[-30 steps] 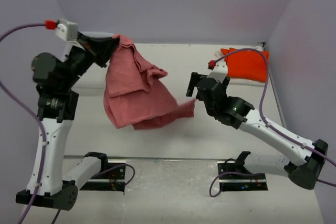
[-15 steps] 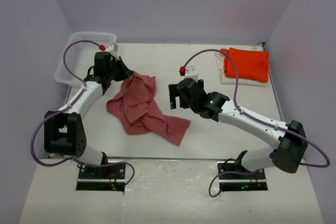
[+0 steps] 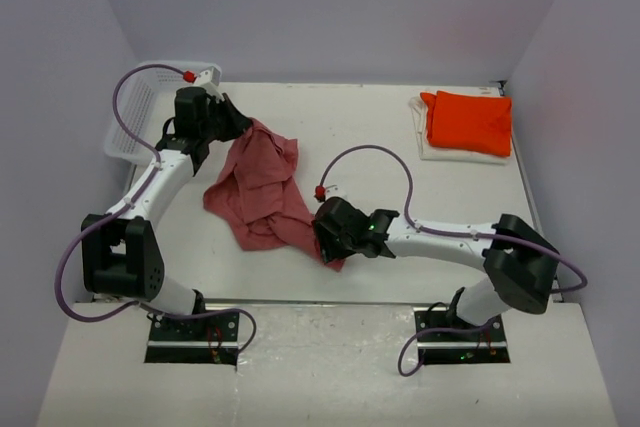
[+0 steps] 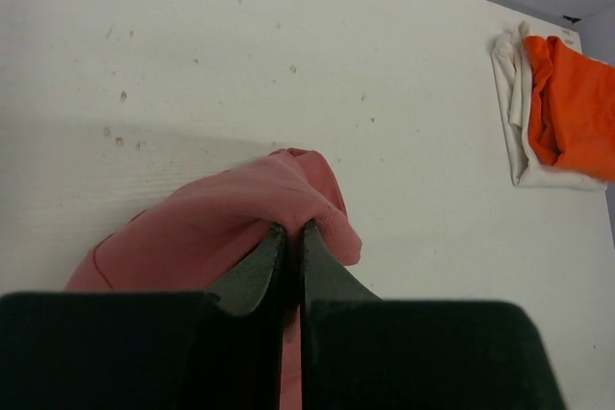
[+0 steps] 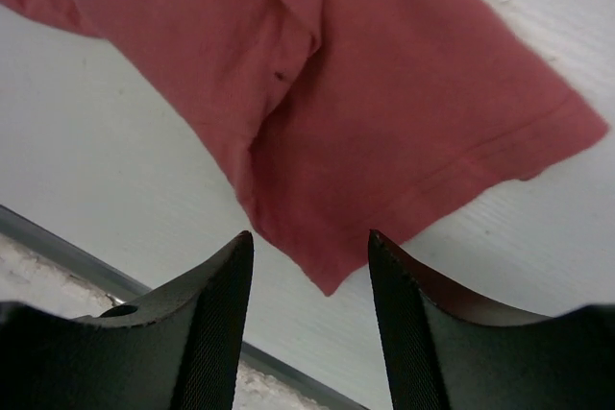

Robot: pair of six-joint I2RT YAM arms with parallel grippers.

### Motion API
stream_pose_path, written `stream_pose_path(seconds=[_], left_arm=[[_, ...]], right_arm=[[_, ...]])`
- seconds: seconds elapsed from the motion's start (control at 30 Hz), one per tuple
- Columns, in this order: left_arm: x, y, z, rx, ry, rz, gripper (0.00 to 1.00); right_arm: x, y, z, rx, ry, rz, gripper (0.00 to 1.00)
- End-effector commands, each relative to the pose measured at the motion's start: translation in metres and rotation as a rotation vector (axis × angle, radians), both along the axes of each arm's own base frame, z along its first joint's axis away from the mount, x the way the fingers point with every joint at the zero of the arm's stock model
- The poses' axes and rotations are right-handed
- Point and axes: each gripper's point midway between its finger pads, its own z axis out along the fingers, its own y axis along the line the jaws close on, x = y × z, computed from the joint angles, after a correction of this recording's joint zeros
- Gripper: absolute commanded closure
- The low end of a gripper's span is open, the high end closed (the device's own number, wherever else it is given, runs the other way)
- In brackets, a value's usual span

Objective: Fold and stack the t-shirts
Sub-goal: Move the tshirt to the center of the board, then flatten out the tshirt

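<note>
The rose-red t-shirt (image 3: 262, 187) lies crumpled on the table, left of centre. My left gripper (image 3: 240, 125) is shut on its far upper edge; in the left wrist view the gripper (image 4: 291, 229) pinches a fold of the red cloth (image 4: 202, 228). My right gripper (image 3: 325, 247) is open just over the shirt's near corner (image 5: 332, 280), which lies between the fingers (image 5: 216, 276) in the right wrist view. The orange t-shirt (image 3: 470, 122) lies folded on the folded white t-shirt (image 3: 424, 139) at the far right; both show in the left wrist view, orange (image 4: 577, 108) on white (image 4: 514, 112).
A white mesh basket (image 3: 135, 117) stands at the far left corner, behind the left arm. The table's near edge (image 3: 330, 299) runs just below the right gripper. Purple cables loop over both arms.
The left gripper came down from high up and laid the red shirt on the table. The right gripper swung from mid-table to the shirt's near corner.
</note>
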Motion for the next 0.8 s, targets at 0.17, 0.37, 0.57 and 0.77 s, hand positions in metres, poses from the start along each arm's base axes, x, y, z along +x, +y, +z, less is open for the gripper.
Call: stream_pose_path(seconds=[0.17,0.37,0.57,0.77], left_arm=[[0.004,-0.006,0.015,-0.042,-0.040,-0.015,0.97],[0.002,-0.007,0.016,-0.039,-0.045,-0.020,0.97],[-0.002,-0.008,0.016,-0.039,-0.046,-0.029,0.97],[-0.005,-0.009,0.018,-0.041,-0.048,-0.034,0.97]], right_arm=[[-0.006,0.052,-0.009,0.032,0.013,0.056,0.49],[0.002,0.057,-0.011,0.016,-0.010,0.053,0.55],[0.003,0.060,-0.017,0.013,-0.003,0.046,0.65],[0.003,0.060,-0.025,0.006,0.004,0.039,0.66]])
